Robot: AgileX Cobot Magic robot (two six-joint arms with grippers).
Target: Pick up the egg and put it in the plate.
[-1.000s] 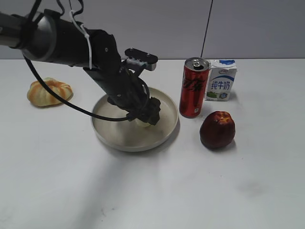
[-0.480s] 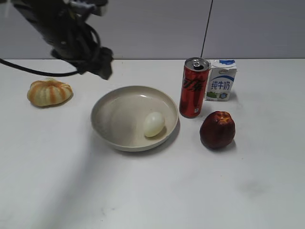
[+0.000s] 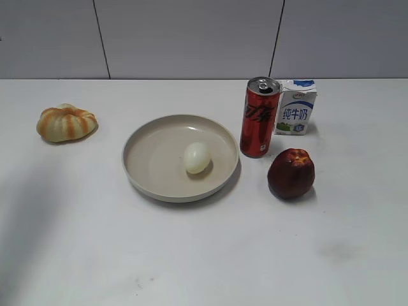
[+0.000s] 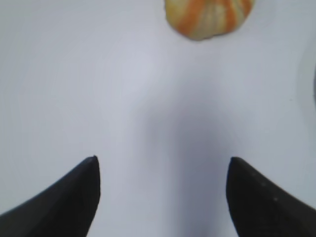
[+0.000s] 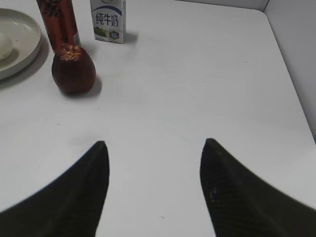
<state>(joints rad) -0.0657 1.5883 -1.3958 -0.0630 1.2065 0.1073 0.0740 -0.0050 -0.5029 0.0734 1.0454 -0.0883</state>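
The off-white egg (image 3: 197, 157) lies inside the beige plate (image 3: 150, 172) at the table's middle, free of any gripper. The egg's edge (image 5: 3, 47) and the plate's rim (image 5: 29, 47) also show at the left of the right wrist view. No arm shows in the exterior view. My left gripper (image 4: 162, 160) is open and empty above bare table, below the bread roll. My right gripper (image 5: 154, 143) is open and empty above bare table, to the right of the apple.
An orange-and-cream bread roll sits at the left and shows in the left wrist view (image 4: 210, 17). A red can (image 3: 259, 117), a milk carton (image 3: 296, 106) and a red apple (image 3: 291, 173) stand right of the plate. The table's right edge meets a wall (image 5: 296, 59).
The left arm let go of the egg in the plate, lifted away up and left, and has left the exterior view. The egg rolled slightly left inside the plate.
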